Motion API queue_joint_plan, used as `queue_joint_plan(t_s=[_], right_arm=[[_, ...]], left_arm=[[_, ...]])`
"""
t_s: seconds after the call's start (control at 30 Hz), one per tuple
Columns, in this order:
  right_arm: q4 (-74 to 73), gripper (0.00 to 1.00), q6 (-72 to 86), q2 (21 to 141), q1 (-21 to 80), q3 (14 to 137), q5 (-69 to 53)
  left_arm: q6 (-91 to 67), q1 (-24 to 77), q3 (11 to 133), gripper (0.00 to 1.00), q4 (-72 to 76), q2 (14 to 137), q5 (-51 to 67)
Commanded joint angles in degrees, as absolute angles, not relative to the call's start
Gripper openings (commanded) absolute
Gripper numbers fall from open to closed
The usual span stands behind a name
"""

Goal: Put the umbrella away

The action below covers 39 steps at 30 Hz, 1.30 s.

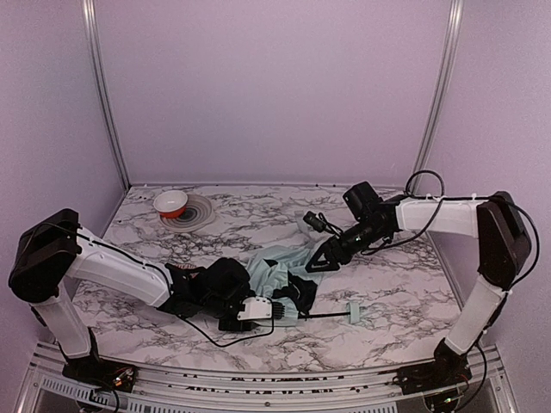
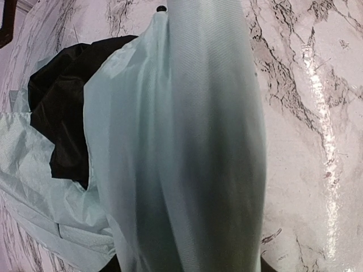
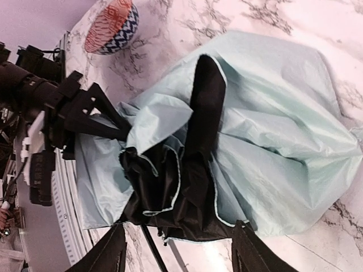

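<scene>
Mint-green umbrella (image 3: 272, 113) slack across marble table (image 1: 396, 292), left jaws half open around a fold, right jaws spread wide: pin with left, sweep loose fabric toward shaft (image 1: 327, 316), slowly.

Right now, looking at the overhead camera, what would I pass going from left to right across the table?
Left arm's shoulder → bowl → umbrella's cloth → umbrella's handle → right arm's shoulder.
</scene>
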<state>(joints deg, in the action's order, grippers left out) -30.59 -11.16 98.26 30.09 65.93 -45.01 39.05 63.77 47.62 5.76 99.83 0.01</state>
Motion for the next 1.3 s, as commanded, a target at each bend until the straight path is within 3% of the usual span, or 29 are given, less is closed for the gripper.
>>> queue_joint_plan(t_s=[0.0,0.13,0.2,0.33,0.43,0.63,0.83,1.17,1.27], right_arm=[[-28.96,0.59,-7.09,102.83,31.78,64.57,-38.33],[-24.85,0.42,-5.5,105.36,32.9,64.74,-36.87],[-24.17,0.32,-5.57,107.45,33.68,66.68,-37.56],[-24.96,0.22,-7.18,111.31,35.7,69.21,-40.0],[-27.1,0.0,-8.35,114.45,36.79,71.97,-41.47],[-20.38,0.0,-2.81,116.46,37.14,78.6,-43.42],[-16.95,0.0,0.17,120.02,39.02,83.71,-45.23],[-17.11,0.0,-0.48,123.04,40.02,75.85,-50.07],[-20.93,0.09,-3.25,122.97,39.93,77.3,-49.49]], left_arm=[[39.44,64.17,45.78,0.49,-4.2,103.07,3.8],[39.46,64.2,46.08,0.47,-3.53,103.48,3.85],[39.42,64.25,46.67,0.41,-3.52,103.79,4.02],[39.36,64.4,47.43,0.24,-3.52,104.04,4.72],[39.22,64.55,47.55,0.15,-3.52,104.23,5.15],[39.8,65.41,48.22,0.02,-3.64,101.63,7.32],[38.12,66.18,51.15,0.01,-6.35,99.44,14.07],[28.94,64.1,52.19,0.01,-7.14,100.34,20.63],[25.85,62.56,55.64,0.01,-10.6,102.65,23.42]])
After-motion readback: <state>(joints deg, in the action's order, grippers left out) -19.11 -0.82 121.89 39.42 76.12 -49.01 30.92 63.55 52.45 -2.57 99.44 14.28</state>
